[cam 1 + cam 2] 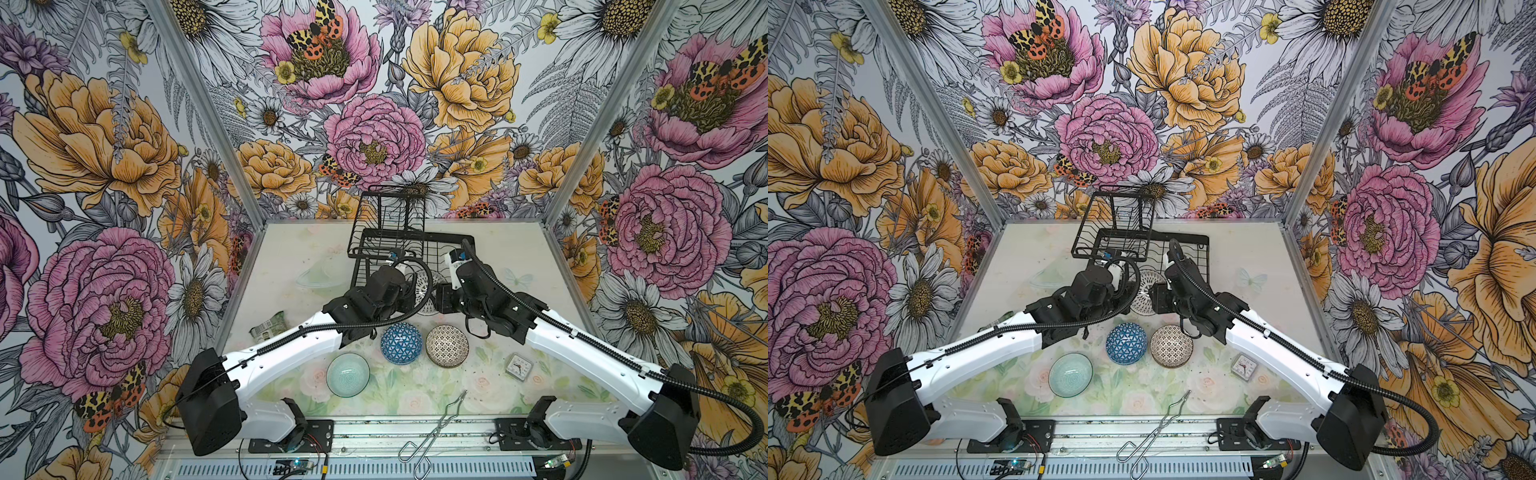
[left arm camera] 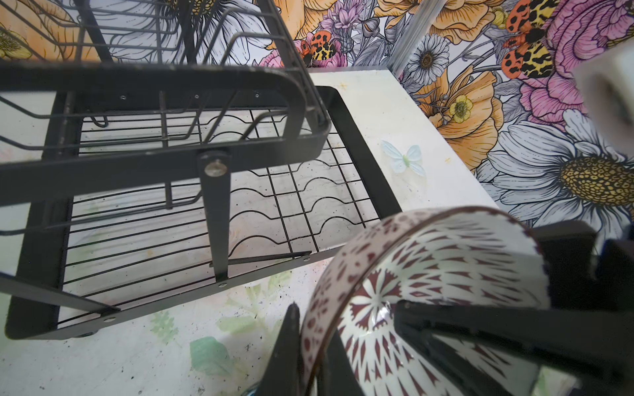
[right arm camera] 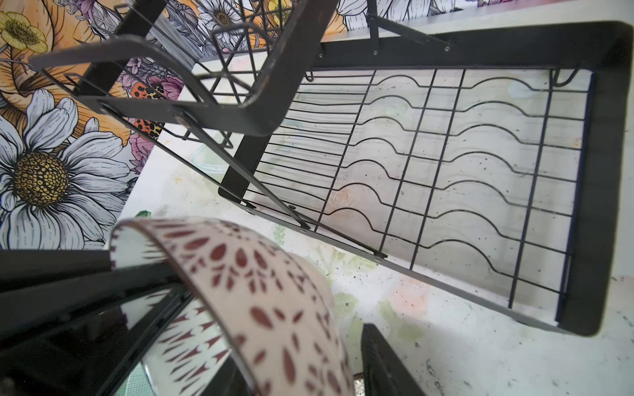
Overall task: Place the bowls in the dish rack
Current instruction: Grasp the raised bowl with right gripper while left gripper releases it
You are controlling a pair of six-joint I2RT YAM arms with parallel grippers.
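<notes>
The maroon-patterned bowl (image 1: 424, 291) hangs tipped on edge between both arms. It appears lifted off the table (image 1: 291, 257), at 6 o'clock of the dish rack (image 1: 457, 237) and near its front rim. The left tool (image 2: 343, 315) is pinched narrow across the bowl's wall, 1 finger inside and 1 outside. The right tool (image 3: 274, 308) straddles another stretch of that wall. Its outer finger sits just beside the glaze, and it does not clamp yet.

The bowl looks like glazed ceramic: stiff, likely slick and brittle, so a knock against the rack wires could chip it. A deep pinch across the rim seems the surest hold, since a shallow one may let it pivot.

In both top views the wrists hide the grip, yet only they show 3 more bowls on the table toward 6 o'clock: blue (image 1: 401, 343), dotted (image 1: 447, 345) and mint (image 1: 348, 375). The left wrist view shows the bowl's inside. The right wrist view shows its outside and the rack's wavy slots with no bowl in them.
</notes>
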